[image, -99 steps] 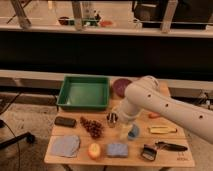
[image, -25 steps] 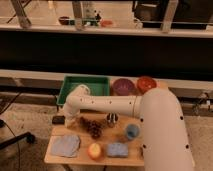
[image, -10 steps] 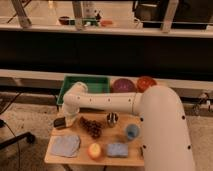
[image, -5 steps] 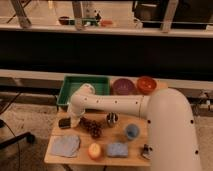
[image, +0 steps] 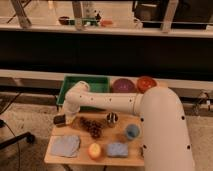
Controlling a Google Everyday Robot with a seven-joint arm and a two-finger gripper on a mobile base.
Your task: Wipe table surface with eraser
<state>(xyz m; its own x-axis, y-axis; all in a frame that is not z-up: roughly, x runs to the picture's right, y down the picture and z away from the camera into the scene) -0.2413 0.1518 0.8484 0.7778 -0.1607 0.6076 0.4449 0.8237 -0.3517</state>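
Observation:
The eraser (image: 60, 120), a small dark block, is held just above the left edge of the tan table surface (image: 109, 136). My white arm reaches across from the right, over the front of the green tray. Its gripper (image: 67, 117) comes down on the eraser's right end and is shut on it. The wrist hides the fingertips and part of the eraser.
A green tray (image: 98, 80) stands at the back, with a purple bowl (image: 123, 86) and an orange bowl (image: 146, 82) to its right. On the table are dark grapes (image: 93, 126), a metal cup (image: 112, 118), a blue cup (image: 132, 131), a blue sponge (image: 117, 149), an orange fruit (image: 94, 150) and a grey-blue cloth (image: 65, 146).
The gripper has come down and shut on the eraser at the table's left edge. The other things have stayed put.

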